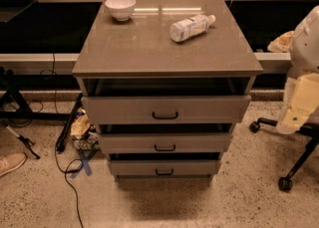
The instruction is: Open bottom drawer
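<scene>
The bottom drawer (164, 167) is the lowest of three grey-brown drawers in the cabinet (164, 48), with a small black bar handle (164, 172) at its centre. A dark gap shows above its front. The middle drawer (164, 143) and the top drawer (164, 108) stand out further, each a step beyond the one below. The gripper is partly in view. Only a white and cream part of it shows at the right edge, well away from the drawers.
A white bowl (120, 7) and a plastic bottle (192, 27) lying on its side sit on the cabinet top. An office chair base (286, 172) stands at right. Cables, a stand leg (67, 130) and a shoe (11, 163) lie on the floor at left.
</scene>
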Controlling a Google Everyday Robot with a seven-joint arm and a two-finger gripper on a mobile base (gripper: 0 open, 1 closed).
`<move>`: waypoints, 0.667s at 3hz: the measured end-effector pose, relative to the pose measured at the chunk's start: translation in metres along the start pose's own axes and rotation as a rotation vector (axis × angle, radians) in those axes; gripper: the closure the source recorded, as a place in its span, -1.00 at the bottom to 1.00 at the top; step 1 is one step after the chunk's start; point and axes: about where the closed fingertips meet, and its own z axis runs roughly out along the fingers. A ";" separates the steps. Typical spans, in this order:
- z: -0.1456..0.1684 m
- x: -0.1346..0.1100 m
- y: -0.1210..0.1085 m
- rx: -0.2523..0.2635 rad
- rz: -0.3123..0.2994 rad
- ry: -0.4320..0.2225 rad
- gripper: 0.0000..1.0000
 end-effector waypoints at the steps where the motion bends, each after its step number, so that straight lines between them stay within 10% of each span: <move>1: 0.105 0.056 0.023 -0.191 -0.001 -0.133 -1.00; 2: 0.175 0.093 0.047 -0.336 0.070 -0.309 -1.00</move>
